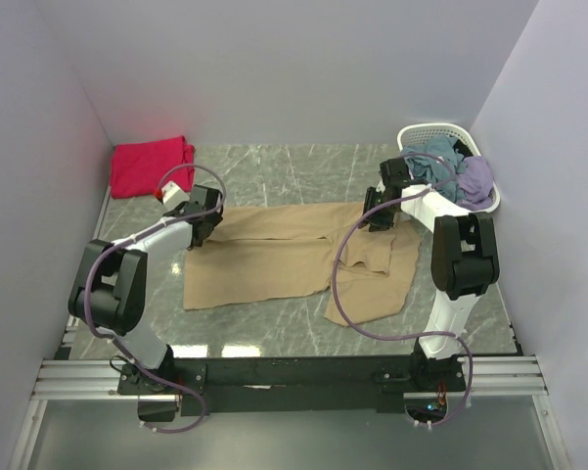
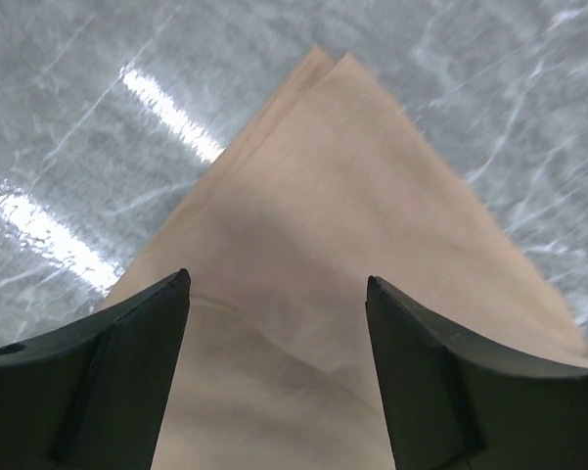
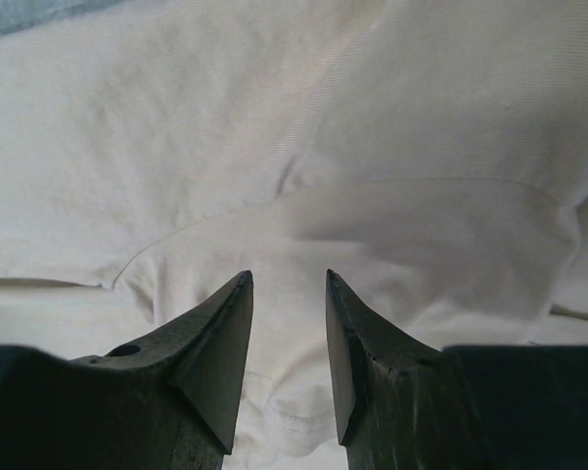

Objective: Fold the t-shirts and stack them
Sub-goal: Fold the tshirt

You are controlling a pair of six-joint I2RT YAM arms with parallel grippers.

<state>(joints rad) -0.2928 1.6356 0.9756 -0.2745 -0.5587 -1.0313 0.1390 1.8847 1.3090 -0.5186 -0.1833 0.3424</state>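
Tan t-shirt (image 1: 274,257) lies flat mid-desk, long axis left-right; left gripper (image 2: 279,289) hangs wide open and empty over its left corner, right gripper (image 3: 289,284) sits over its right end, jaws narrowly apart, hold on cloth unclear.

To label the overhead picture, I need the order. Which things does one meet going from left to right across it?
red shirt → left hand → tan shirt → right hand → basket
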